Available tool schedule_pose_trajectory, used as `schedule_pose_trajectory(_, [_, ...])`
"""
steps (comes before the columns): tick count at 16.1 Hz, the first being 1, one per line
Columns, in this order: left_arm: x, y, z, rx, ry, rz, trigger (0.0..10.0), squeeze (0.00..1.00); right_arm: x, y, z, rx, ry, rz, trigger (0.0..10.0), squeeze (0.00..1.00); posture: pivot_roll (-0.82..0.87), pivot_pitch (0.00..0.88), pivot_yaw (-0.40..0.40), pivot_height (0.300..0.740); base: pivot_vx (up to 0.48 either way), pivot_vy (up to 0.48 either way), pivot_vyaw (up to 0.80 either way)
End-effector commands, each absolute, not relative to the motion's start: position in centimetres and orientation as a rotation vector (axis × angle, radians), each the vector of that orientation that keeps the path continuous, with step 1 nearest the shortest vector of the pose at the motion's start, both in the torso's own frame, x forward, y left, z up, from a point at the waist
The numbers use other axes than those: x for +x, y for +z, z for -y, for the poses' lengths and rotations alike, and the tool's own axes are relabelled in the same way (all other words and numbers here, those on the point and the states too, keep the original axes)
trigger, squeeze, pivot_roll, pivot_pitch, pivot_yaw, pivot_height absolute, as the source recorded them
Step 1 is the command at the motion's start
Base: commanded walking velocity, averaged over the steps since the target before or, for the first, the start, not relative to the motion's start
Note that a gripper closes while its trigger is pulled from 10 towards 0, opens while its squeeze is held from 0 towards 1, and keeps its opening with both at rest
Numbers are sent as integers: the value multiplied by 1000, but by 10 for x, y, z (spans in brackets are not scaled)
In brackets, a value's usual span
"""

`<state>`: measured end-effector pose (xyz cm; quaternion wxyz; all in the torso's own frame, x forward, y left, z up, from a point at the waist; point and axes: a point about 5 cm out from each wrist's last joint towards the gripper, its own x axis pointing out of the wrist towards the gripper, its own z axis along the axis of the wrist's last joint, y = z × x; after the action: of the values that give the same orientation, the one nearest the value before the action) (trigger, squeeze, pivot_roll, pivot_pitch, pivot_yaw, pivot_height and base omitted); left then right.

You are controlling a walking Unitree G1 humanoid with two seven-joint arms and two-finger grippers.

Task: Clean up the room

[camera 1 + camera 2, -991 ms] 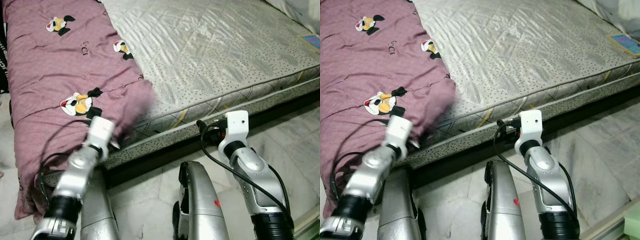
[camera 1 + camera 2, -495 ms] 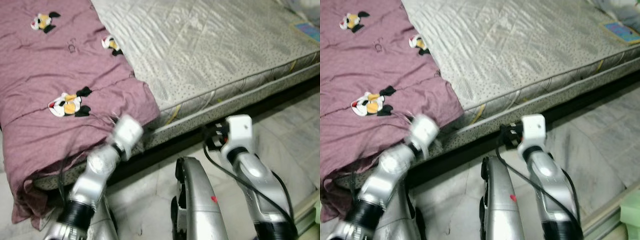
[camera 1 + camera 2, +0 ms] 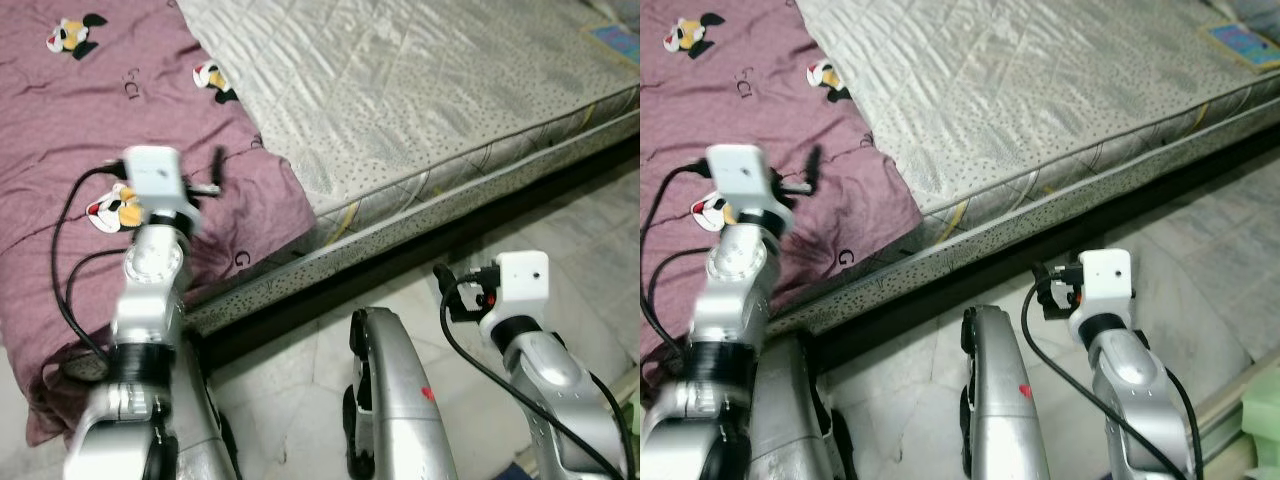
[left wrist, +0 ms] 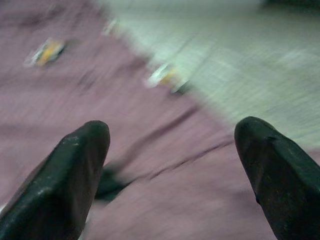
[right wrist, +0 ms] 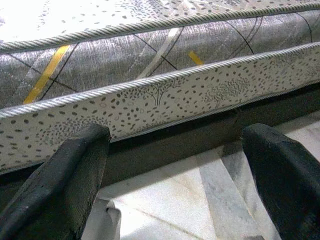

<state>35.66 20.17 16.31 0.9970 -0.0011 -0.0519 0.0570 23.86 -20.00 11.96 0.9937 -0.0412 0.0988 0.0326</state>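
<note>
A mauve quilt (image 3: 120,120) printed with cartoon figures covers the left part of a grey quilted mattress (image 3: 420,90), and its corner hangs over the bed's front edge. My left gripper (image 3: 215,168) is raised over that corner. In the left wrist view it (image 4: 172,127) is open above the quilt (image 4: 150,200), with nothing between the fingers. My right gripper (image 5: 175,135) is open too, held low over the floor and facing the mattress side (image 5: 165,95). Its wrist (image 3: 520,285) hangs in front of the bed frame.
Pale marble floor (image 3: 590,230) lies before the bed, with a dark gap (image 3: 420,260) under the frame. A blue flat item (image 3: 1245,45) rests on the mattress's far right corner. A green object (image 3: 1265,420) sits at the lower right edge. My silver body (image 3: 385,400) stands between the arms.
My left arm has swung up from the bed's front edge to above the quilt's corner. My right arm has dropped lower and away from the bed frame. The view has shifted slightly.
</note>
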Motion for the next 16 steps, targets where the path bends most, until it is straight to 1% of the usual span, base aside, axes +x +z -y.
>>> schedule_pose_trajectory(1, [356,144,-214,-21,177,1,10000,0,234,120,204,-79,50,-211,10000,0,-193,243,-39,480,0,0,0])
schedule_pose_trajectory(3, [363,127,-216,-12,172,-144,10000,0,230,122,206,-78,49,-220,10000,0,-201,250,-38,480,0,0,0])
schedule_pose_trajectory(4, [370,112,-205,-3,100,-267,10000,0,222,124,207,-70,54,-236,10000,0,-215,254,-37,480,0,0,0])
schedule_pose_trajectory(5, [373,110,-197,14,55,-289,10000,0,219,124,208,-67,55,-241,10000,0,-215,254,-37,480,0,0,0])
schedule_pose_trajectory(6, [377,111,-183,45,-14,-300,10000,0,216,124,208,-67,59,-245,10000,0,-233,254,-36,480,0,0,0])
schedule_pose_trajectory(9, [386,118,-154,90,-120,-283,10000,0,218,126,207,-64,61,-250,10000,0,-237,241,-34,480,0,0,0])
schedule_pose_trajectory(10, [387,120,-135,142,-205,-265,10000,0,222,126,204,-58,68,-246,10000,0,-231,233,-35,480,0,0,0])
schedule_pose_trajectory(13, [381,112,-115,257,-323,-252,10000,0,227,126,200,-52,79,-244,10000,0,-223,222,-36,480,0,0,0])
schedule_pose_trajectory(15, [369,97,-98,359,-428,-236,10000,0,234,125,198,-45,83,-232,10000,0,-203,201,-37,480,0,0,0])
schedule_pose_trajectory(16, [366,95,-94,367,-433,-217,10000,0,238,126,196,-40,87,-222,10000,0,-195,191,-36,480,0,0,0])
